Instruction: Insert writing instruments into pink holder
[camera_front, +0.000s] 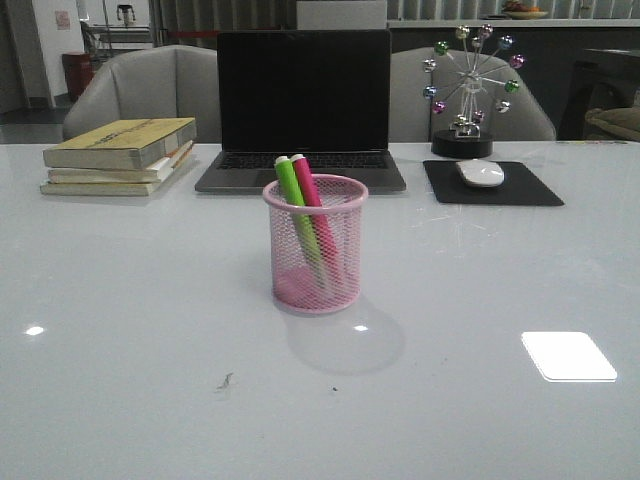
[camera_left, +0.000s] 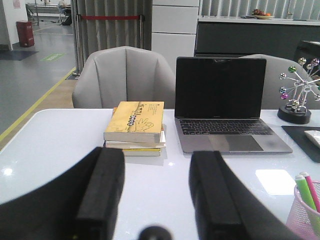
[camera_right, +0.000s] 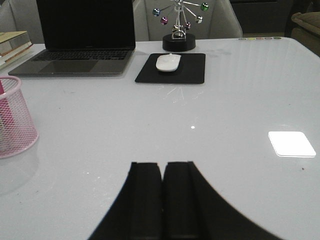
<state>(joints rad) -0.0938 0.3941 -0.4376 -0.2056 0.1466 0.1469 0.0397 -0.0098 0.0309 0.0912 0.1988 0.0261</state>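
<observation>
Both highlighters stand in the pink mesh pen cup at the middle of our white table, the lime green marker and the magenta marker leaning side by side toward the cup's far-left rim, pale caps poking above it. Their long axes run near upright, tilted a little away from us and to our left. Neither arm shows in the front view.

Our left gripper hangs with its black fingers about half open and nothing between them; it faces the stacked books and the open laptop, and the cup lies off to its right, near, at the very edge of that camera's view. Our right gripper has its fingers pressed together, empty, pointed toward the mouse on its black pad; the cup sits to its left and ahead, apart from the fingertips. Which arm is nearer we cannot say for sure; from the wrist views the cup lies roughly between the two.

We judge the task finished as things stand: no marker lies loose on the table, so no further approach to the cup seems called for. A kinetic Ferris-wheel ornament stands behind the mouse pad.
</observation>
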